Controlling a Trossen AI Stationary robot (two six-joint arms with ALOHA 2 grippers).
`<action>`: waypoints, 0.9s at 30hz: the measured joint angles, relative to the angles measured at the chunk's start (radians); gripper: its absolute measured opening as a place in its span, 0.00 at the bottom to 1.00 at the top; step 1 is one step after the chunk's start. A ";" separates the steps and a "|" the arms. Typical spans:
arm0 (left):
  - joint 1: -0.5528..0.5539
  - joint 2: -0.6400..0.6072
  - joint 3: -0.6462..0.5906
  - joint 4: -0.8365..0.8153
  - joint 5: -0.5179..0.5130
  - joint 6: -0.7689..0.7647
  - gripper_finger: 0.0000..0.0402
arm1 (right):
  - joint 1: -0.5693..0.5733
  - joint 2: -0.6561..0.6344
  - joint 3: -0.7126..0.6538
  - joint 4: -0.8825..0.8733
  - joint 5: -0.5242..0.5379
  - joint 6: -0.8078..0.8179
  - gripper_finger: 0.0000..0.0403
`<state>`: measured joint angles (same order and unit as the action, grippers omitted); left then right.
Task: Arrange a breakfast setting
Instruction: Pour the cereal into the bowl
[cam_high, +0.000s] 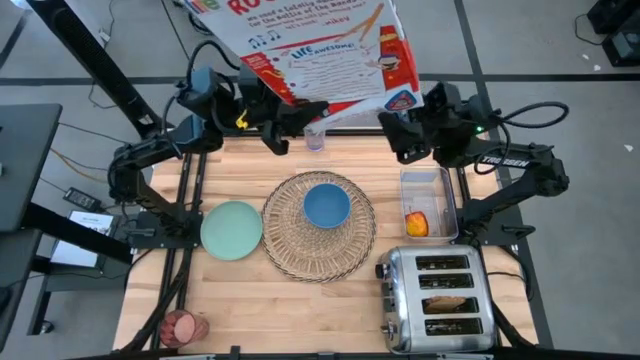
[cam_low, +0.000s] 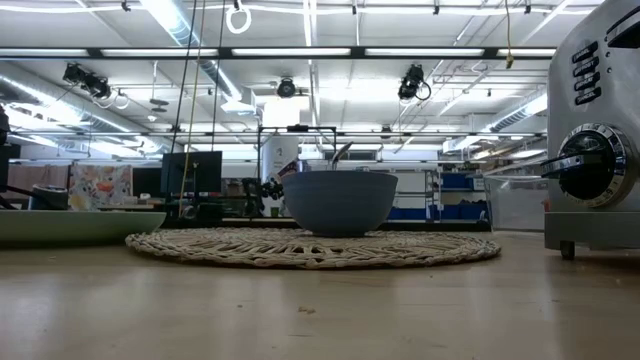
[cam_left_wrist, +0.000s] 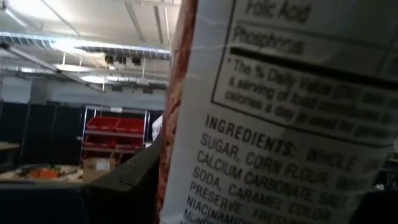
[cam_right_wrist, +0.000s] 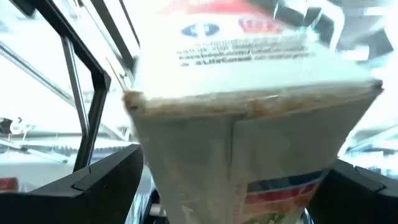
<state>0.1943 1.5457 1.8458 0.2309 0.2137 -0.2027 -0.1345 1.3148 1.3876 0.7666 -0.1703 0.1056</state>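
From above I see both claws grasping the cereal box (cam_high: 320, 45): left claw (cam_high: 285, 125), right claw (cam_high: 400, 135). Blue bowl (cam_high: 327, 205) on wicker placemat (cam_high: 290, 250); the high and low views show the toaster's knob (cam_low: 590, 165).

Lighting: bright, even, from ceiling strip lights (cam_low: 300, 50) overhead. Shadows: soft and short under the blue bowl (cam_high: 327, 205) on the bench (cam_high: 250, 310). Glare: sheen on the toaster (cam_high: 437, 297). Blur: cereal box (cam_right_wrist: 249, 118) smeared in the right wrist view; box print soft in the left wrist view.
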 joint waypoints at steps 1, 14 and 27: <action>-0.003 0.003 0.000 0.006 -0.006 0.000 0.59 | 0.000 0.000 0.000 0.012 0.000 -0.006 0.97; -0.004 0.070 0.003 0.052 -0.009 -0.030 0.64 | 0.000 0.008 0.000 0.009 0.043 -0.026 0.86; -0.003 0.024 0.001 -0.124 -0.002 0.022 0.77 | -0.039 -0.018 -0.009 -0.020 -0.014 -0.023 0.59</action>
<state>0.1909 1.5698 1.8469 0.1065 0.2117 -0.1806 -0.1734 1.2965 1.3790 0.7466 -0.1843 0.0830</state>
